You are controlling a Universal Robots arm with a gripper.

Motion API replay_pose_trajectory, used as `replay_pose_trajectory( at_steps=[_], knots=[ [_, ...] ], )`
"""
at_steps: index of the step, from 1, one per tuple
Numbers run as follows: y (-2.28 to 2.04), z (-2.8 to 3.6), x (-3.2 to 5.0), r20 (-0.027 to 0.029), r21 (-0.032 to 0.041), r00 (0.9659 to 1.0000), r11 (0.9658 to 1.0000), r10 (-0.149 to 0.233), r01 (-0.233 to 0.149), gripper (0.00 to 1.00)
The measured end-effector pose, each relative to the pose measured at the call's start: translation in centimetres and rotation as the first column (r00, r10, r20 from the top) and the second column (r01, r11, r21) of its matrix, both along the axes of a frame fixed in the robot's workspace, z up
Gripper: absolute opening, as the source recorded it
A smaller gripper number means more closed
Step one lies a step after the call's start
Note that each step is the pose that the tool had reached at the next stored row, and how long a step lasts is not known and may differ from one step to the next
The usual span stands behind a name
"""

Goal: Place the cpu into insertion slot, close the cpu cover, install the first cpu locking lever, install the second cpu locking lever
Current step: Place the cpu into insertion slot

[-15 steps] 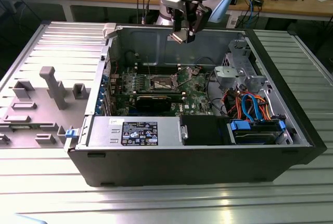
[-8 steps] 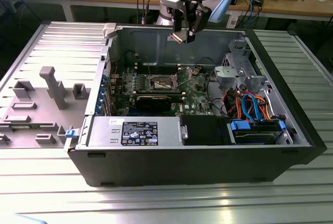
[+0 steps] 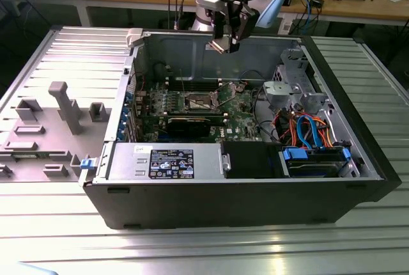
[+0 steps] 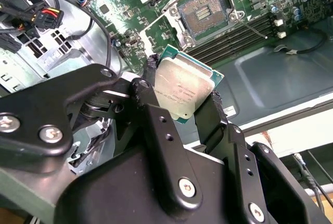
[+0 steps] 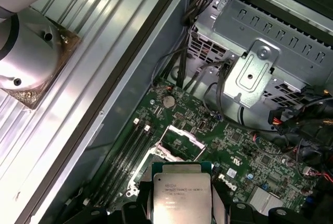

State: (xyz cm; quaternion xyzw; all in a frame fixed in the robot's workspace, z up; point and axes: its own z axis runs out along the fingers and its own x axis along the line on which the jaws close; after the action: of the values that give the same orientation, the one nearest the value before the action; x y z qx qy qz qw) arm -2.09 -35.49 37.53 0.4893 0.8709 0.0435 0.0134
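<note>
The black two-fingered end effector (image 3: 225,41) hung above the open black computer case (image 3: 255,204), which lay on its side on the ribbed grey metal desk (image 3: 192,249). In both wrist views its fingers were clenched on the opposite edges of the small flat square cpu (image 4: 182,91) (image 5: 181,198) with a silver-grey metal top and a green rim. The chip was held in the air, well apart from the green motherboard (image 4: 130,21) below. The small square insertion slot (image 4: 204,11) (image 3: 198,102), with its dark centre and silvery metal rim, lay uncovered on that board, next to the long black memory slots (image 4: 239,31). In the first wrist view, the thin silvery metal cpu cover (image 5: 182,136) appeared swung up at one side of the slot.
</note>
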Motion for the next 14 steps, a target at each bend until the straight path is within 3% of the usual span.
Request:
replay_pose_trajectory(
  at_steps=[14],
  knots=[
    [0.0,-0.01,0.0,0.0,0.0,0.9999,0.9999,-0.017,0.017,0.55]
  ],
)
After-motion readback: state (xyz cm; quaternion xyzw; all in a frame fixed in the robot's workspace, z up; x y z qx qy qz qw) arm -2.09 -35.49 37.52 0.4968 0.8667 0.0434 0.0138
